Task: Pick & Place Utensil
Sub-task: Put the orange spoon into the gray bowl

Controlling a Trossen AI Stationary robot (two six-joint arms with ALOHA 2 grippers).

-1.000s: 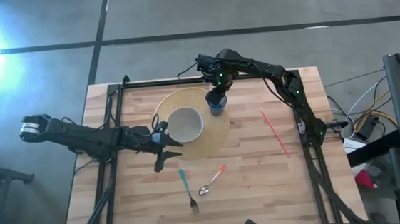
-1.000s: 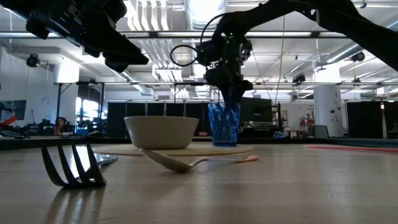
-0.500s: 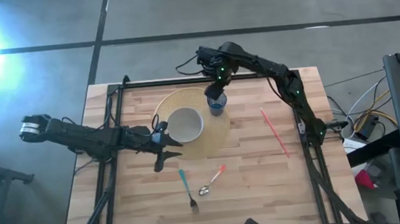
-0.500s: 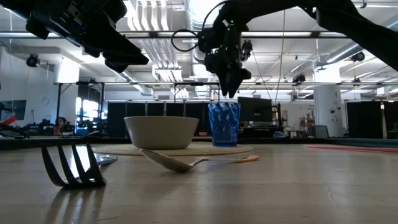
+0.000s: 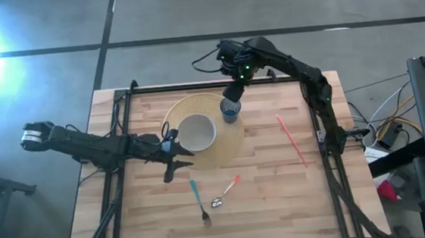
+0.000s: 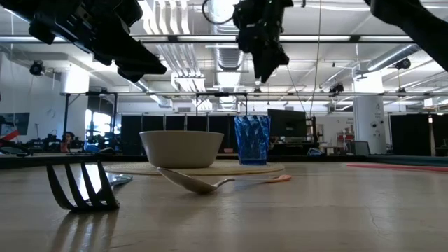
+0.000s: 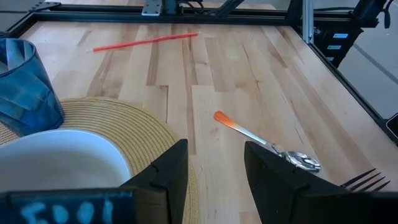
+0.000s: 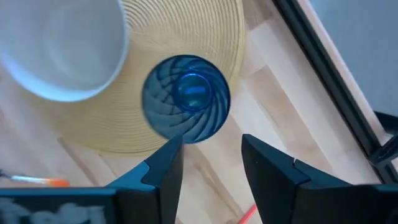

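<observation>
Blue cup (image 5: 229,113) stands on the woven mat (image 5: 233,144) beside the white bowl (image 5: 196,132), toward the worktop's (image 5: 280,205) far edge. Right tool (image 5: 232,102) hangs above the cup, fingers apart, empty. Left tool (image 5: 176,164) waits at the mat's left rim, fingers apart. Utensils lie untouched near the front edge: fork (image 5: 198,201), spoon (image 5: 225,192). Judgement: approach a handle from straight above, grip mid-handle. Worktop is pale wood planks; open hall with ceiling lights behind.
</observation>
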